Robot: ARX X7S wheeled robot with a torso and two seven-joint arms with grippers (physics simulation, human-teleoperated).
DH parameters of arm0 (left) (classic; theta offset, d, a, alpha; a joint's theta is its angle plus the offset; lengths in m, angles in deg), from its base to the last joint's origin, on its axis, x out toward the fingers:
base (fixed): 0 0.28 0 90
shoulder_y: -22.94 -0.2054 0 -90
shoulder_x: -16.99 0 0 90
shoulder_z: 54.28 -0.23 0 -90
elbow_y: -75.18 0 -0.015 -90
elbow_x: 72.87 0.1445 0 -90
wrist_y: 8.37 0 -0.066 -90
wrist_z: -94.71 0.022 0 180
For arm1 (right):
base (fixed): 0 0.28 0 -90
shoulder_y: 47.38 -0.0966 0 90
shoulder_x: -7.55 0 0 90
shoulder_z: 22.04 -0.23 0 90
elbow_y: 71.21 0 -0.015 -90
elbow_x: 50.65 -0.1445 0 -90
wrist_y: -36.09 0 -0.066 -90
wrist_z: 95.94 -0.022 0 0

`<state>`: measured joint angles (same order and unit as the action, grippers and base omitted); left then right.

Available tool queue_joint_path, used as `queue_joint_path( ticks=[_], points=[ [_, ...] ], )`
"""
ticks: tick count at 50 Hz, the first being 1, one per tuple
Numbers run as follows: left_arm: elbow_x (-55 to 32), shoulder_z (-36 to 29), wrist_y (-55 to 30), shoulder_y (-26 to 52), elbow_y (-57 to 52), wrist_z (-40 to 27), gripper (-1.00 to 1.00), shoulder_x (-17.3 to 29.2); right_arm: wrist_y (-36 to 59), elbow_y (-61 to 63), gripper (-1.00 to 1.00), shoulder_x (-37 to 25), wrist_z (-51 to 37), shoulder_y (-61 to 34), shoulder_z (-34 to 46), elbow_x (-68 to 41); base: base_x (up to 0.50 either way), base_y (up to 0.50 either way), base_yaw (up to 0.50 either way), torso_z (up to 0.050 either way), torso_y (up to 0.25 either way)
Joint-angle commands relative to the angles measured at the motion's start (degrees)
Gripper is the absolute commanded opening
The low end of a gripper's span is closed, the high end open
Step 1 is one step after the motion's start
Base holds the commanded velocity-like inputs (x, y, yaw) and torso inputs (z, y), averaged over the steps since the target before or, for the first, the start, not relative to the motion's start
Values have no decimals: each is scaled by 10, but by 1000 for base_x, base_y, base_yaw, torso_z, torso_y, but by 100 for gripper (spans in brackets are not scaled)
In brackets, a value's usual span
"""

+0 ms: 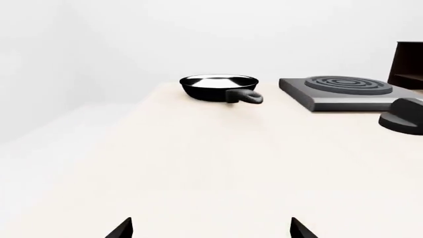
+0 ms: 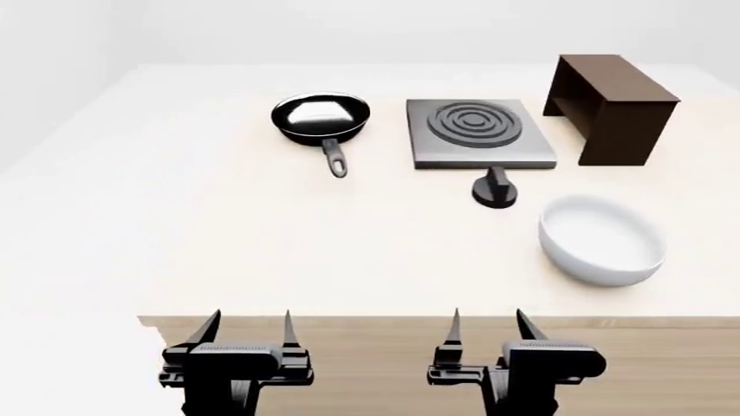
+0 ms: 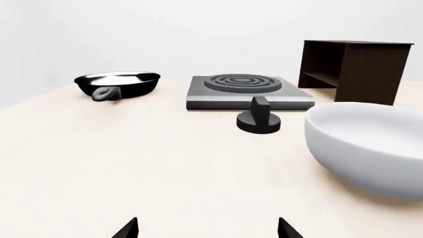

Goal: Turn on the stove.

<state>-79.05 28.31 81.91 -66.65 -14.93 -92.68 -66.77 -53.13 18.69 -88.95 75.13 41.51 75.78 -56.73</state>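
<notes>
Pan (image 2: pixel 321 116) empty; bowl (image 2: pixel 601 240) empty, at 4 o'clock from knob (image 2: pixel 496 188). Stove (image 2: pixel 479 133) bare. Both grippers' fingers (image 2: pixel 286 330) spread, holding nothing, off counter (image 2: pixel 173 225).

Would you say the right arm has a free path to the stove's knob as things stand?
Probably yes. The knob stands alone on the table in front of the stove, ahead of the open right gripper. The white bowl sits off to the side, not between them.

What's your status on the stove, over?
Both grippers, left and right, open, empty, short of table edge. Stove untouched, knob clear in front. Bowl nearest right side.
</notes>
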Motion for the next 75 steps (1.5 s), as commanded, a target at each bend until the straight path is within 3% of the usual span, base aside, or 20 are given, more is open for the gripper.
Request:
queue_joint_path(
  ticks=[1,22,58,75],
  points=[
    [-6,-7,0,1,-1,-7,100,6,-2,0,100,-4,-9,-1,5,-6,0,500,0,0,0],
    [-14,-18,4,2,3,-17,100,15,25,7,100,-14,-11,-6,15,-26,9,0,0,0,0],
    [-26,-33,6,5,2,-32,100,27,10,5,100,-22,-33,-8,31,-27,497,0,0,0,0],
    [-30,-39,10,5,5,-37,100,32,-13,4,100,-31,-23,-1,36,-43,11,0,0,0,0]
  ],
)
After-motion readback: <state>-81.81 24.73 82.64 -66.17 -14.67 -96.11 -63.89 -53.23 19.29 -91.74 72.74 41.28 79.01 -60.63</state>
